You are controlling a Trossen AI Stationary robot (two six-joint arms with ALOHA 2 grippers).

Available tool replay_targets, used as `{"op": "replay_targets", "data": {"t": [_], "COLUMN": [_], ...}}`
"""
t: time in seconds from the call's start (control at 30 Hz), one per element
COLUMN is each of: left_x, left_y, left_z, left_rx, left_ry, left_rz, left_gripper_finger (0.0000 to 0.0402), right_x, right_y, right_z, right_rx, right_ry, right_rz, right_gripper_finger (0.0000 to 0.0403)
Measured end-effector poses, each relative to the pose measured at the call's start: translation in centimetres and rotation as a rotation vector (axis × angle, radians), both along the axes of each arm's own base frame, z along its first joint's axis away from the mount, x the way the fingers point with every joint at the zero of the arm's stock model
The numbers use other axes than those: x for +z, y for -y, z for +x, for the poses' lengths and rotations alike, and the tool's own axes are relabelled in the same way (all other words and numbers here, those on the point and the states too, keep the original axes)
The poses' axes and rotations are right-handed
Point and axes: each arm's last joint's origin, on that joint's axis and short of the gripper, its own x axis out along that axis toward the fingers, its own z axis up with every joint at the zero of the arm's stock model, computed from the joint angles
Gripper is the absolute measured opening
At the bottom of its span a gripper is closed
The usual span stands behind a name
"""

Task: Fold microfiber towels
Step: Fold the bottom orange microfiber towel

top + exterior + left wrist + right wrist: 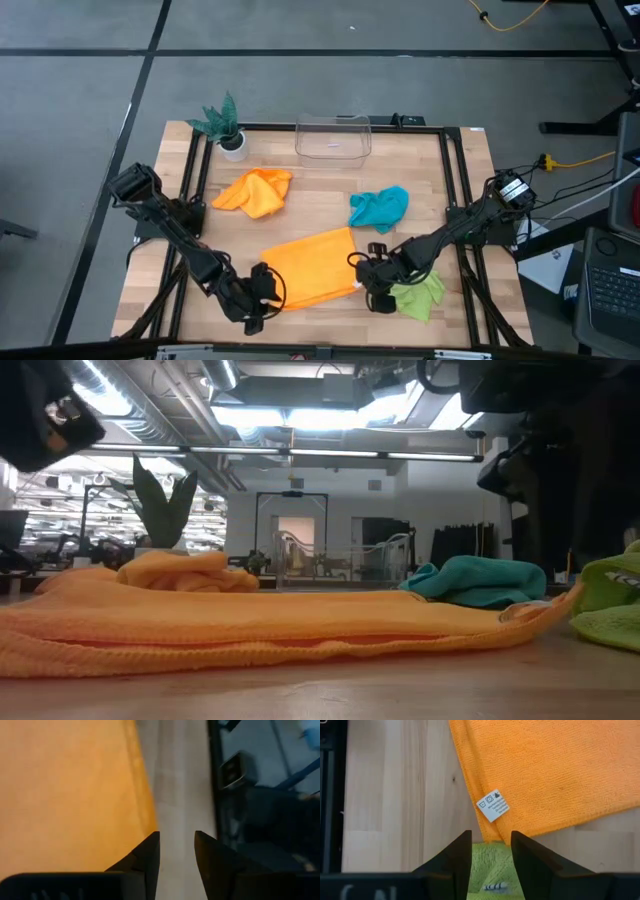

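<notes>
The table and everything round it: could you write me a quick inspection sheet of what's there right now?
Surface: wooden table with a black frame.
Job's things: flat orange towel near the front; crumpled orange towel; teal towel; green towel bunched at the front right.
Clutter: potted plant and clear plastic bin at the back edge.
Grippers: left gripper open, at the flat orange towel's front left corner; right gripper open, over its tagged corner and the green towel, holding nothing.
Cables: yellow cable on the floor, right.
Surroundings: grey floor; laptop at far right.
</notes>
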Motion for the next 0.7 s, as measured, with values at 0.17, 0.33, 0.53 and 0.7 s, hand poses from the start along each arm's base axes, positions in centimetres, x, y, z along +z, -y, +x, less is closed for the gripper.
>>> {"op": "replay_targets", "data": {"t": [0.17,0.33,0.53,0.7], "left_x": [1.3,2.0,4.6,7.9], "left_y": [0.5,0.2,0.0,-0.1], "left_z": [0.5,1.2,2.3,1.4], "left_rx": [-0.035,-0.065,-0.033,0.030], "left_ry": [0.054,0.130,0.253,0.327], "left_rz": [0.015,0.159,0.388,0.595], "left_gripper_finger": [0.0112,0.0112,0.0111,0.0111], "right_x": [0.1,0.4,-1.0,-4.0], "right_y": [-0.1,-0.2,0.3,1.6], "right_z": [0.1,1.2,5.0,8.3], "right_rx": [0.000,-0.091,-0.220,-0.321], "right_ry": [0.016,0.166,0.399,0.538], "right_rz": [0.009,-0.031,0.006,0.059], "right_gripper_finger": [0.0139,0.0140,0.0140,0.0140]}}
